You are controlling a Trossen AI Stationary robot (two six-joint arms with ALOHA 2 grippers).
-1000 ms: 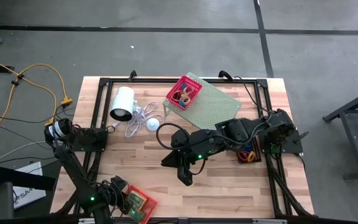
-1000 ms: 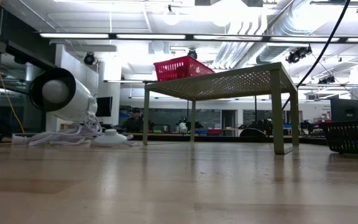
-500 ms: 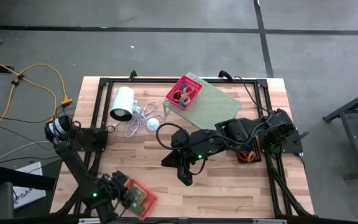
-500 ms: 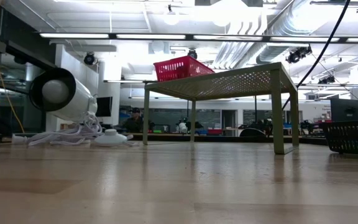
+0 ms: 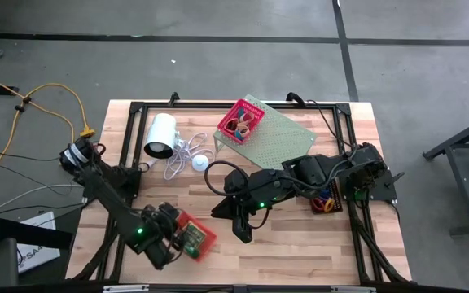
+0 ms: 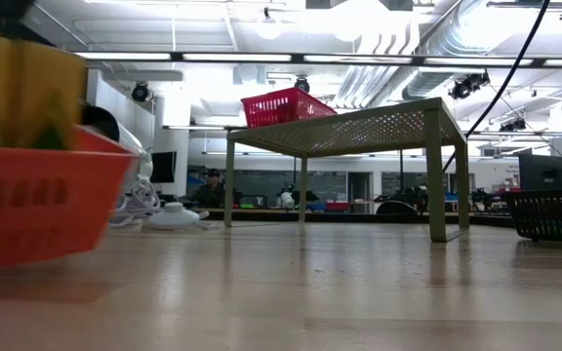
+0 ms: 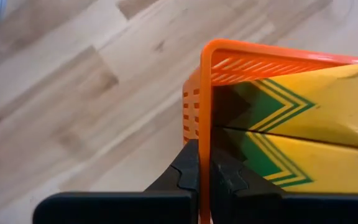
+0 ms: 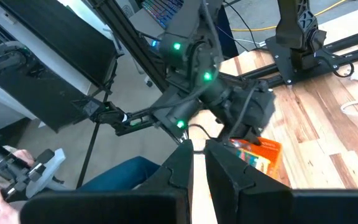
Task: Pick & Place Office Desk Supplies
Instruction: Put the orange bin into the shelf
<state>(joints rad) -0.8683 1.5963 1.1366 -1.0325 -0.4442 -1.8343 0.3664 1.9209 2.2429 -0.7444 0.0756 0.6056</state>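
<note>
Your largest risk lies in the carry itself: the left gripper [image 7: 204, 177] is clamped on one thin wall of the red basket [image 5: 194, 242], so the load hangs from a single edge. If you swing the arm fast, the mesh wall can flex or slide out between the fingers, and the basket would drop onto the table [image 5: 300, 252].

A second risk is collision. The right gripper [image 5: 243, 233] hangs over the table's middle, near the basket, its fingers nearly together with a slim gap and nothing between them. A path straight across would likely meet that arm.

A smaller risk is spillage: the two yellow-green boxes [image 7: 303, 134] stand taller than the rim, and a tilt could tip them out.

The red basket is orange-red, slotted, and sits near the table's front left, just above or on the wood; which, you cannot tell. The pink basket [image 5: 240, 122] rests on the green shelf [image 5: 279, 134] at the back, holding loops. The black basket [image 5: 326, 202] lies at the right, partly under the arm.
</note>
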